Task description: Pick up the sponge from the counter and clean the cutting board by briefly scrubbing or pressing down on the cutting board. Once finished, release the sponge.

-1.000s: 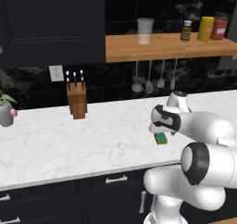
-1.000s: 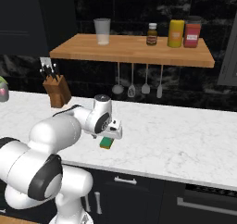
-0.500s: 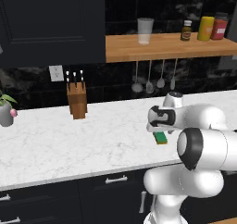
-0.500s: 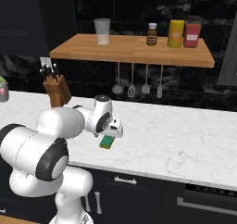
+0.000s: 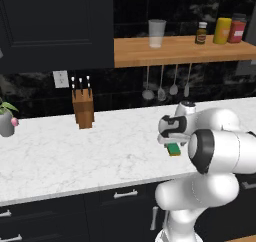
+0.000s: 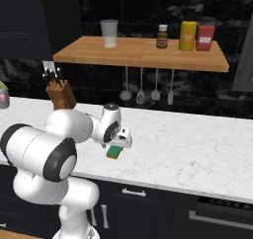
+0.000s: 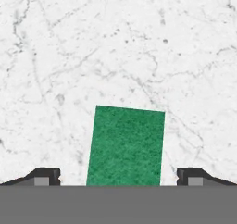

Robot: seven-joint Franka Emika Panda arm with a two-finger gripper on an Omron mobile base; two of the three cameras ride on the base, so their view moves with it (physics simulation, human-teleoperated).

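Here the sponge (image 7: 126,144), a small rectangular block with a speckled green top and a yellow underside, lies flat on the white marble table (image 5: 75,156) near its front edge. The pincer (image 7: 118,176) hangs directly above it, fingertips (image 7: 46,176) spread wide apart, one at each side, not touching it.

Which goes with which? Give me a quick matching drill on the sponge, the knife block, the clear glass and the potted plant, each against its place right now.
Things:
1 sponge
2 knife block
3 glass
4 potted plant

Places:
A on the wooden shelf
B far left on the counter
C at the back wall, under an outlet
D between the open fingers

Pairs: 1-D, 2-C, 3-A, 4-B
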